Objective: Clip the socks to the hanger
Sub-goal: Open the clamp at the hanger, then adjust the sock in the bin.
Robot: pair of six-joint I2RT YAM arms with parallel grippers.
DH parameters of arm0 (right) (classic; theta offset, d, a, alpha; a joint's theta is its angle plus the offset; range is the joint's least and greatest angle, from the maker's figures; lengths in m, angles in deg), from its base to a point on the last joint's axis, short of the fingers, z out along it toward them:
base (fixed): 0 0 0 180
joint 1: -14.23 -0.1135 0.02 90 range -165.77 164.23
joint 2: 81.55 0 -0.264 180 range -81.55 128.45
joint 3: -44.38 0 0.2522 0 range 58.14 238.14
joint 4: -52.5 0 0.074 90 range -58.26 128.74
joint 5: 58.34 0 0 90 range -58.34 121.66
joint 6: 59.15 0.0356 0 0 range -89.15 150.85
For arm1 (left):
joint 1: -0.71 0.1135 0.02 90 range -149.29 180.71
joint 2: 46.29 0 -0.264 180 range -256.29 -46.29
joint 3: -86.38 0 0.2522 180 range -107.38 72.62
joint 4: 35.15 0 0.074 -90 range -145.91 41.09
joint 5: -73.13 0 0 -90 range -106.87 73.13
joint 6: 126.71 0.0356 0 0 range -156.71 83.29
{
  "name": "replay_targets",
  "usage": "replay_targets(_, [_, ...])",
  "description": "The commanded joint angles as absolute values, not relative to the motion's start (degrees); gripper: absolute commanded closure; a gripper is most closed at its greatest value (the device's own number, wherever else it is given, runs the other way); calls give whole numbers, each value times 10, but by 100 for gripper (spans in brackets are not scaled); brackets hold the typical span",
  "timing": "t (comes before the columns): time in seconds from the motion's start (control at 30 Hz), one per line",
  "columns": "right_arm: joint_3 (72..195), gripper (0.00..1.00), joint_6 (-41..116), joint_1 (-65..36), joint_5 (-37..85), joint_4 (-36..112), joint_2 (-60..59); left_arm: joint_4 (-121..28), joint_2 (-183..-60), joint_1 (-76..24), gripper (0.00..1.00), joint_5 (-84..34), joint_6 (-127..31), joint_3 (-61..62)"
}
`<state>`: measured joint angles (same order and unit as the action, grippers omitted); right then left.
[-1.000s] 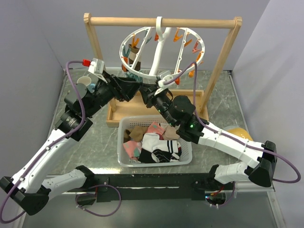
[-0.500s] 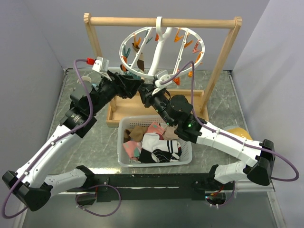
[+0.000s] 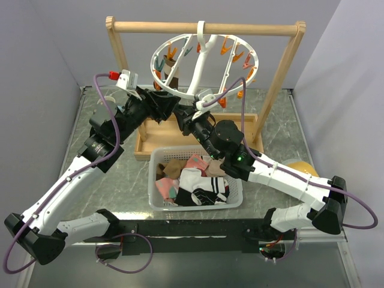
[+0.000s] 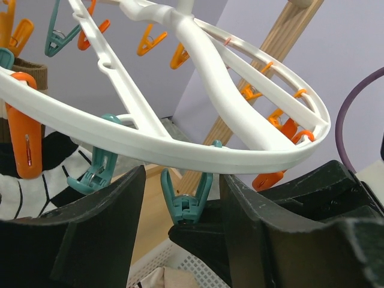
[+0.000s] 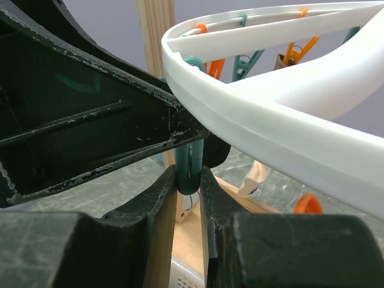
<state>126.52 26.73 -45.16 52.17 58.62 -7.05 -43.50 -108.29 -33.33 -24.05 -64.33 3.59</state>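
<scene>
The hanger hangs at 12 o'clock in the top view, its hook over the crossbar of the wooden frame. Most of the socks lie heaped in the white basket at 6 o'clock, on the surface just in front of the frame's base. From the left wrist, a striped sock already hangs below an orange peg at the ring's left side.

Both arms meet under the ring's near rim, at roughly 7 o'clock on the ring. There a teal peg hangs from the rim with its long axis upright and its two handles splayed in a V just under the plastic.

The right tool is closed on the peg's lower end, one finger pressed to each side from below. The left tool is open. In its own view its fingers stand at 9 and 3 o'clock of the peg, clear of it on both sides. No sock shows in either tool.

The next move seems to turn on that centring. The V spreads along the same line as the left tool's gap, so a squeeze there should meet both handles squarely. The left arm is the nearer one to the handles. The socks lie well apart from both tools, down at 6 o'clock, so one would have to be fetched
</scene>
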Motion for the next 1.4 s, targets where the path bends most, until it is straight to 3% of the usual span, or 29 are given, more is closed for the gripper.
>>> replay_targets(0.0, [1284,100,265,-457,532,598,-75,-377,-1082,-331,43,-224,-641,20])
replay_targets(0.13, [1284,100,267,-458,532,597,-74,-368,-1083,-331,54,-221,-644,24])
replay_targets(0.17, [1282,100,270,-457,532,597,-74,-367,-1081,-330,66,-221,-646,26])
replay_targets(0.27, [1285,100,272,-457,532,594,-72,-369,-1077,-330,83,-220,-647,31])
replay_targets(0.4, [1288,100,272,-457,532,592,-71,-368,-1073,-327,99,-223,-649,38])
replay_targets(0.53, [1292,97,274,-458,541,586,-72,-370,-1069,-324,99,-229,-652,42])
replay_targets(0.57, [1292,92,275,-457,542,584,-78,-370,-1068,-323,99,-229,-651,43])
replay_targets(0.6, [1289,80,277,-457,545,584,-83,-370,-1068,-324,99,-230,-650,44])
replay_targets(0.7, [1266,64,286,-457,540,574,-119,-370,-1064,-323,99,-232,-646,49])
replay_targets(1.07, [1099,61,417,-458,538,390,-321,-381,-1054,-322,99,-240,-605,57])
replay_targets(1.3, [1013,61,605,-459,540,254,-304,-403,-1053,-323,99,-247,-575,58])
replay_targets(1.37, [972,57,668,-458,535,250,-304,-406,-1052,-323,99,-251,-569,60])
